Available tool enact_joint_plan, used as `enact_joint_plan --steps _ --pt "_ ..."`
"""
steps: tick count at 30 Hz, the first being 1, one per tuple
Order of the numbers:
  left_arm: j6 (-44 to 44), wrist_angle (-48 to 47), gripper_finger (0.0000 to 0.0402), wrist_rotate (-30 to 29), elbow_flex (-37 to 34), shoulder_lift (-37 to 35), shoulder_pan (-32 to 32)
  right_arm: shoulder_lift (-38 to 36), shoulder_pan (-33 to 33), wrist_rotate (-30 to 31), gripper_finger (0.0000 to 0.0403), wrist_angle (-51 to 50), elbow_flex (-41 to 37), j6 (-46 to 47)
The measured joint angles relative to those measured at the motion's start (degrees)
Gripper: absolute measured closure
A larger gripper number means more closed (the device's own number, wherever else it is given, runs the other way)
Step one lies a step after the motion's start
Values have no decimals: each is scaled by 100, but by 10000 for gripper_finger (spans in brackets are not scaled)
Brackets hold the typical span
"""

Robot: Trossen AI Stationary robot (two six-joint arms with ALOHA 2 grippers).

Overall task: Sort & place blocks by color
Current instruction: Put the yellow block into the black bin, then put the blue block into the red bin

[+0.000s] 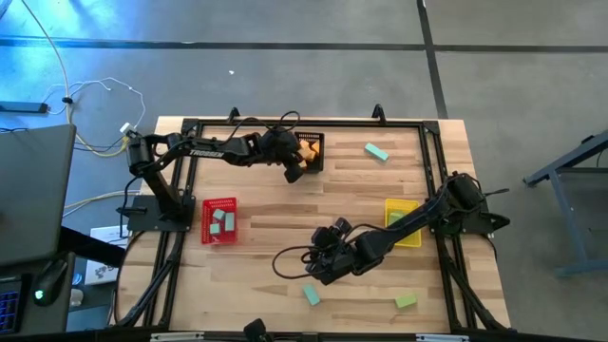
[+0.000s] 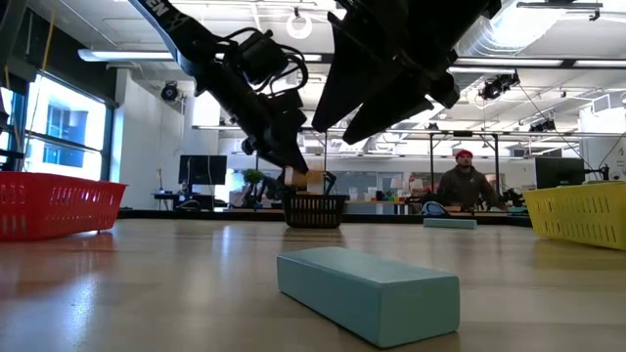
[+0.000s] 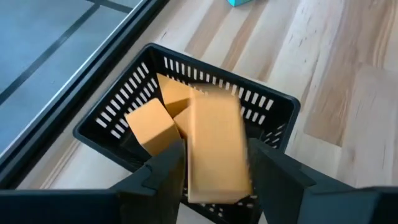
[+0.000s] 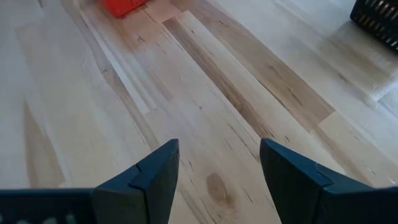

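My left gripper [image 1: 294,171] hovers over the near edge of the black basket [image 1: 310,152], open. An orange bar [image 3: 214,149] sits upright between its fingers with a thin gap on each side, above the orange blocks [image 3: 151,122] lying in the basket. My right gripper [image 1: 320,267] is open above bare wood in the table's near middle, and its wrist view shows nothing between the fingers [image 4: 217,168]. A teal bar [image 1: 311,295] lies flat just near of it. A green block [image 1: 406,301] and another teal block [image 1: 376,151] also lie flat on the table.
The red basket [image 1: 219,220] holds mint blocks on the table's left. The yellow basket [image 1: 403,221] sits under my right arm. A black frame rail runs along the table's edges. A person [image 2: 468,183] sits in the room behind the table. Bare wood lies between the baskets.
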Motion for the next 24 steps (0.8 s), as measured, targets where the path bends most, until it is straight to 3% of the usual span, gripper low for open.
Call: enact_joint_plan --steps 6,15,24 --pt "-6 16 214 0 0 0 0 0 0 -4 192 0 0 103" --pt "-62 -94 209 371 2 -76 -2 0 -2 0 192 -9 0 201" --pt "136 -718 209 540 4 -734 -67 0 -36 26 192 -210 0 465"
